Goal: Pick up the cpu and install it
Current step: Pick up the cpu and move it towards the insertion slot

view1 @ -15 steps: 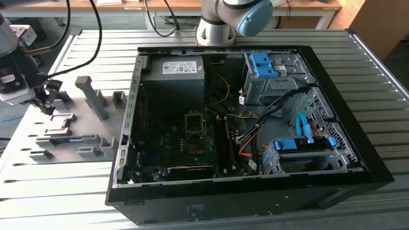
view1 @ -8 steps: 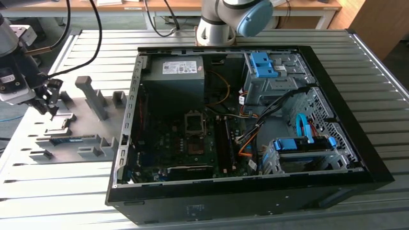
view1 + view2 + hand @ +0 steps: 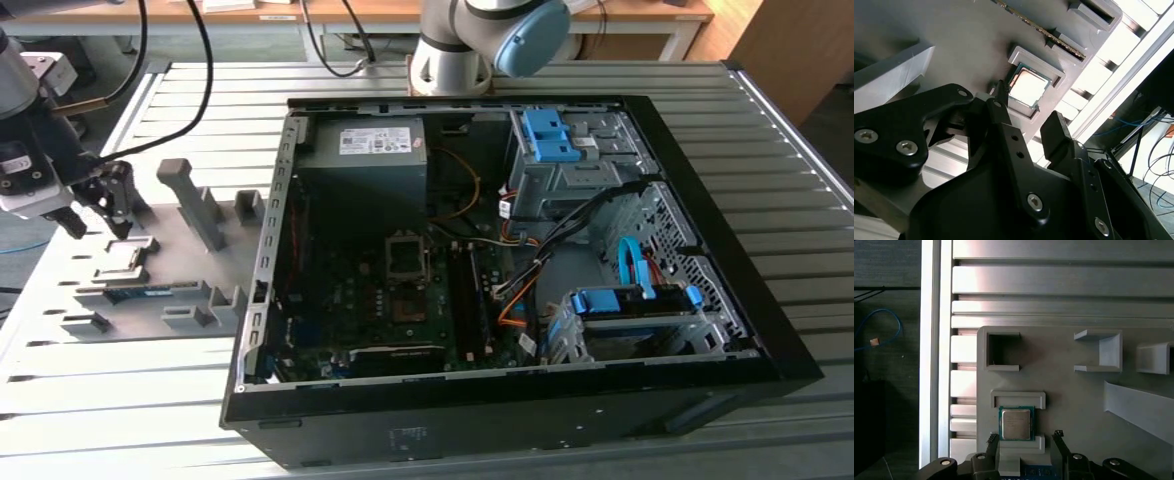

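- The two black fingers [image 3: 1059,441] stood wide apart and held nothing. The gap was wider than the chip, probably so each could clear an opposite edge of it.
- The gripper [image 3: 1025,437] hung above the part with a fingertip on either side, not touching it. This looked like lining up for the pick.
- The cpu [image 3: 1015,424], a small thin square chip with a dull silvery metal face, lay flat, face up, in a raised grey plastic frame [image 3: 1018,400]. The frame's lips seemed meant to keep the chip square and at a known spot.
- That frame belonged to a flat grey plastic fixture plate [image 3: 1069,395] with other open pockets, resting on the slatted aluminium table [image 3: 120,400].
- Right beside the plate, toward the exterior view's right, the open black computer case [image 3: 507,432] lay on its side. The dark square socket [image 3: 407,255] on its board faced up and looked unfilled, so the install was not yet done.
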`<control>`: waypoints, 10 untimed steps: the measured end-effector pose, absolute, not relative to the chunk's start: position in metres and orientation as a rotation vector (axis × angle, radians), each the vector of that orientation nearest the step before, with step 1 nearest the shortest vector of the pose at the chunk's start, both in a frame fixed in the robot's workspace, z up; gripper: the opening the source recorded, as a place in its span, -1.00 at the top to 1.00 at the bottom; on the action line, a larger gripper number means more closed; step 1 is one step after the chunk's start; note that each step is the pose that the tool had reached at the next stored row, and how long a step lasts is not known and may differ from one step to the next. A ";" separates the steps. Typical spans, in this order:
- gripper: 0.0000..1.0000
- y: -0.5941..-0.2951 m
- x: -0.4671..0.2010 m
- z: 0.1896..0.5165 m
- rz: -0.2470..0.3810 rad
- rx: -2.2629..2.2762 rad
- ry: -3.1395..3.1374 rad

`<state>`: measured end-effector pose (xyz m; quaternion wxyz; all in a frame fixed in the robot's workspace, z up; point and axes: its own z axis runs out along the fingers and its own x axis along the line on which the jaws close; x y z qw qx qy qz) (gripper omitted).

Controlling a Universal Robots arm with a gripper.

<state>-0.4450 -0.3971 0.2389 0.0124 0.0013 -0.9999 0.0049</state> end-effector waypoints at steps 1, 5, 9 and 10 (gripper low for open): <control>-0.06 -0.397 -0.445 0.239 0.015 0.004 -3.117; -0.06 -0.397 -0.445 0.239 0.015 0.004 -3.117; -0.06 -0.397 -0.445 0.238 0.015 0.004 -3.117; -0.06 -0.397 -0.445 0.238 0.015 0.004 -3.117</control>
